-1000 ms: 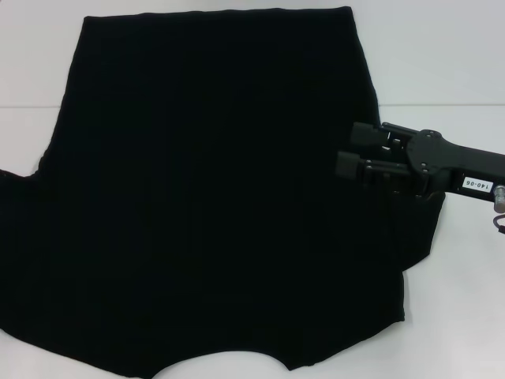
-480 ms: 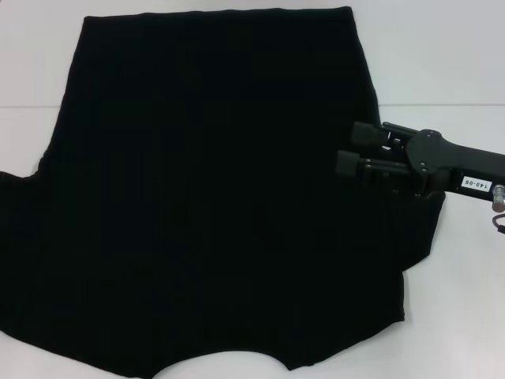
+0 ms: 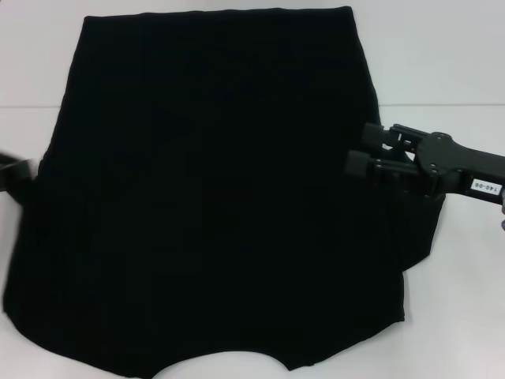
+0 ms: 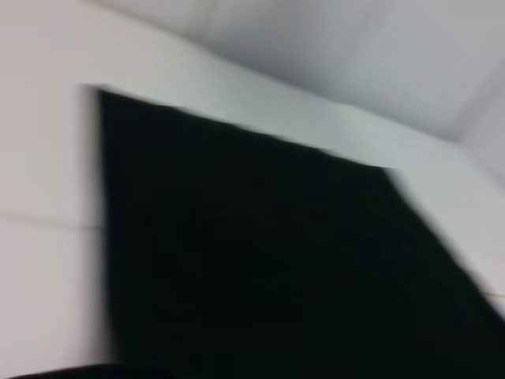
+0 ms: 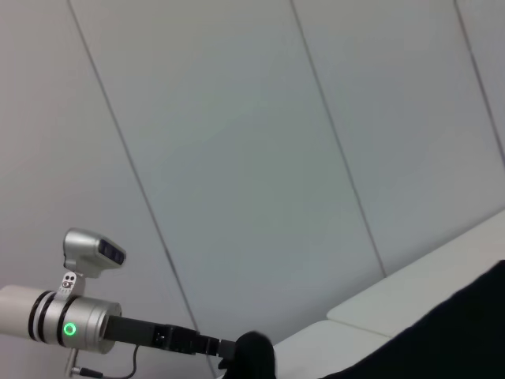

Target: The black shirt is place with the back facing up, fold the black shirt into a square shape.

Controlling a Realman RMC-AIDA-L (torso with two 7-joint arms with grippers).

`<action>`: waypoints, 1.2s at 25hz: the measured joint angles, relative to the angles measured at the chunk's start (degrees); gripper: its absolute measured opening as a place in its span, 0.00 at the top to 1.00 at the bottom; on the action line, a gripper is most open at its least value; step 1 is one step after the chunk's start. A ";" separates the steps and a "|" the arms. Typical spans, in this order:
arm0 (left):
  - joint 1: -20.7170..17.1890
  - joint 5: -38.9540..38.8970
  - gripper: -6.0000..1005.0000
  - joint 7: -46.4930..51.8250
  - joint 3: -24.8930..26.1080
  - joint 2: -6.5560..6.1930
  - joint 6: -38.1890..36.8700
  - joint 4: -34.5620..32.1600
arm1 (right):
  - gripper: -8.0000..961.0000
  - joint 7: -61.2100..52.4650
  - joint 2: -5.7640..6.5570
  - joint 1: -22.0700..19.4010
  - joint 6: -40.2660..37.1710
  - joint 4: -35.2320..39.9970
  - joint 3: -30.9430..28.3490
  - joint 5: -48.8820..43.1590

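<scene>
Black fabric fills most of the head view: the black shirt (image 3: 213, 197) is spread flat on the white surface (image 3: 442, 55), straight hem at the far side, curved neck cutout at the near edge. The right sleeve area appears already turned in and the left one is still being folded over, so the outline is roughly a tall panel, wider near than far. That is judged as early folding under way; the lengthwise fold(s) needed for a square are not yet made.

The right gripper (image 3: 357, 154) is seen over the shirt's right edge, approx. mid-length, its arm reaching in from the right. Its fingers point left over the cloth with a wide gap between them; no fabric is seen pinched, though black on black makes that hard to confirm.

The left gripper (image 3: 14, 175) is only caught as a dark blur at the far-left border, beside the shirt's left edge. Its fingers are closed. In the right wrist view the same gripper (image 5: 251, 357) is seen farther off on its silver arm, its tip again blurred.

In the left wrist view a straight-edged corner of the shirt (image 4: 260, 260) is shown on the surface, w/ no fingers in sight.

Est. progress: under halfway. Left: far hem brought to the near edge (or vice versa), then squared off.
</scene>
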State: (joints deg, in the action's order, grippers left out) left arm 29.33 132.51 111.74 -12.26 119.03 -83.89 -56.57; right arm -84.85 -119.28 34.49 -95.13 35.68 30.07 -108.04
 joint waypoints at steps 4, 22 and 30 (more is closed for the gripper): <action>1.03 -3.83 0.99 -3.27 -7.55 1.64 -2.35 2.19 | 0.08 0.04 0.31 -1.15 -0.45 0.00 -0.97 0.08; 1.41 -8.34 0.59 -7.16 -13.37 2.13 -2.88 7.16 | 0.08 -8.29 3.74 -2.12 0.48 0.64 -3.39 2.05; 1.80 -12.97 0.28 -28.31 -15.07 2.47 -12.48 12.88 | 0.08 -33.29 11.21 -2.22 6.57 0.78 -2.71 -9.16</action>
State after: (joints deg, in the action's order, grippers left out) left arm 31.13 119.55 83.43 -27.32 121.50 -96.37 -43.69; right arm -118.15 -108.07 32.27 -88.56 36.47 27.36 -117.20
